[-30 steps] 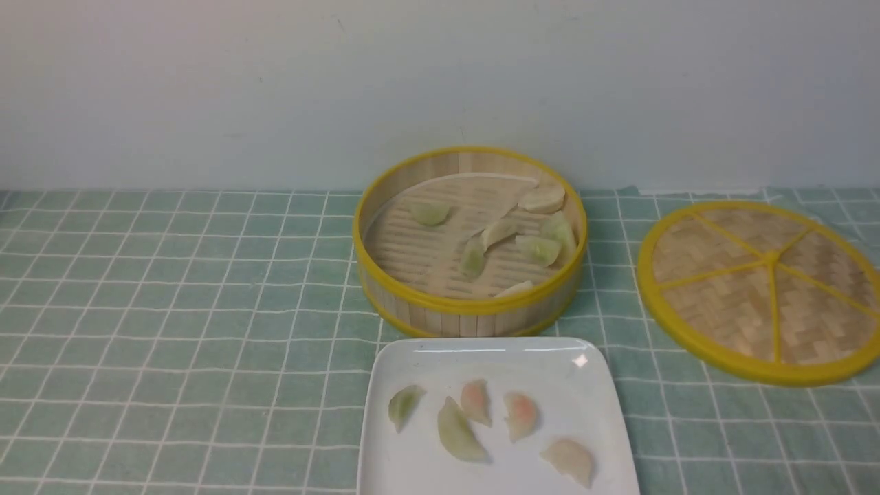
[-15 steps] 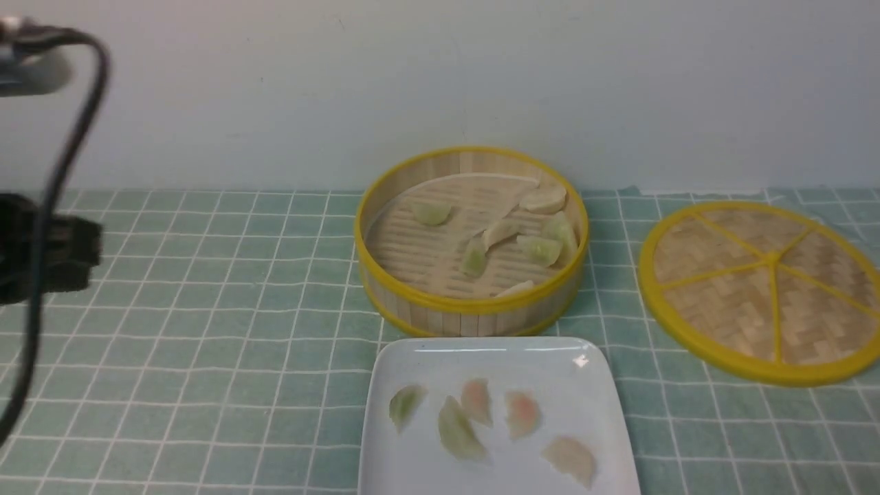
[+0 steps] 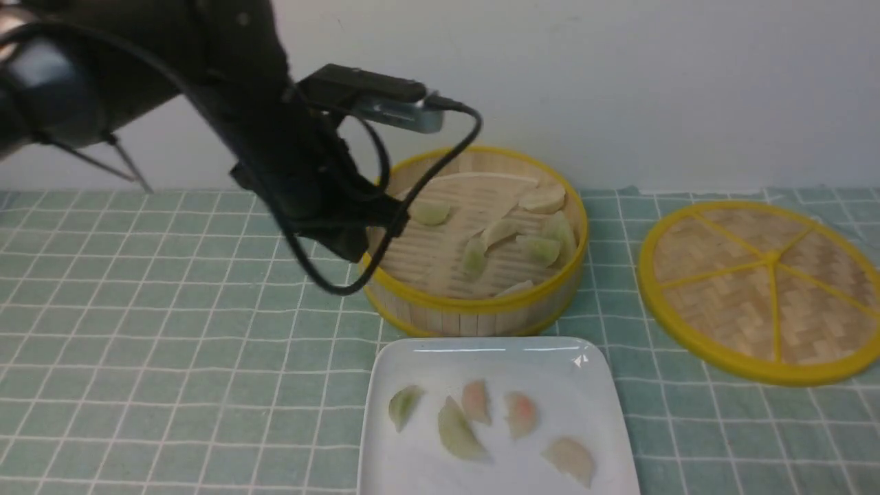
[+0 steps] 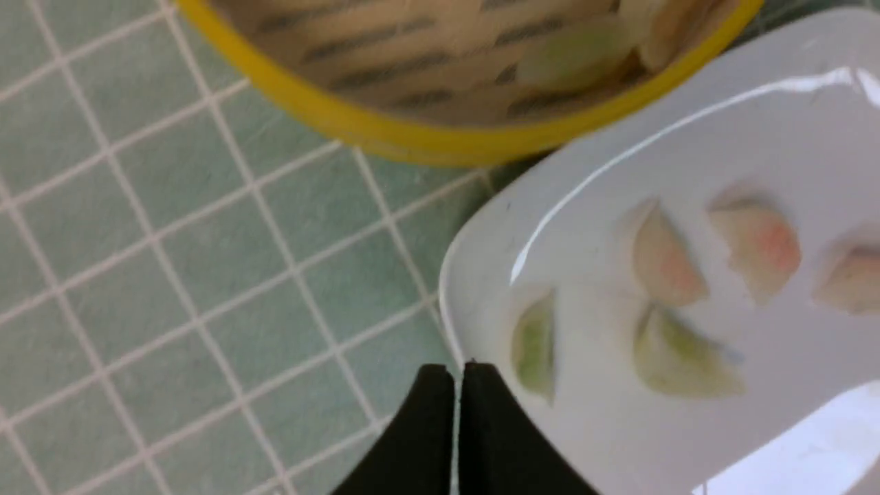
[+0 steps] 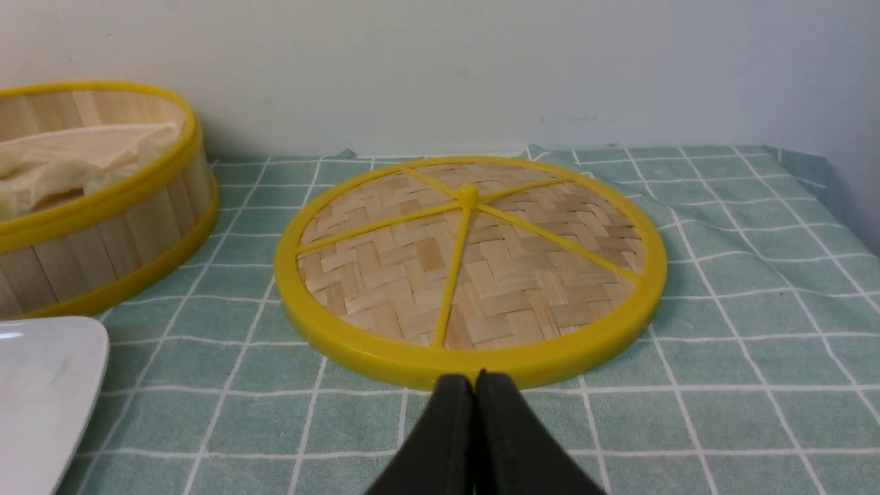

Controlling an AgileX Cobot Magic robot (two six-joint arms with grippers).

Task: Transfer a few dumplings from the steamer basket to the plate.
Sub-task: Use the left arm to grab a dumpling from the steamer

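The steamer basket (image 3: 474, 306) stands at the middle back and holds several pale green and whitish dumplings (image 3: 537, 249). The white plate (image 3: 584, 399) lies just in front of it with several green and pink-tinted dumplings (image 3: 457, 433). My left gripper (image 3: 348, 249) hangs over the steamer's left rim. In the left wrist view it (image 4: 457, 368) is shut and empty, above the plate's edge (image 4: 619, 158) near a green dumpling (image 4: 533, 344). My right gripper (image 5: 474, 377) is shut and empty; it does not show in the front view.
The flat woven lid (image 3: 763, 289) lies on the right of the green checked cloth; in the right wrist view the lid (image 5: 474, 268) lies just beyond my right fingertips. A wall stands close behind the steamer.
My left arm has swung in from the far left edge to the steamer's left rim. The dumplings, plate and lid have not moved.
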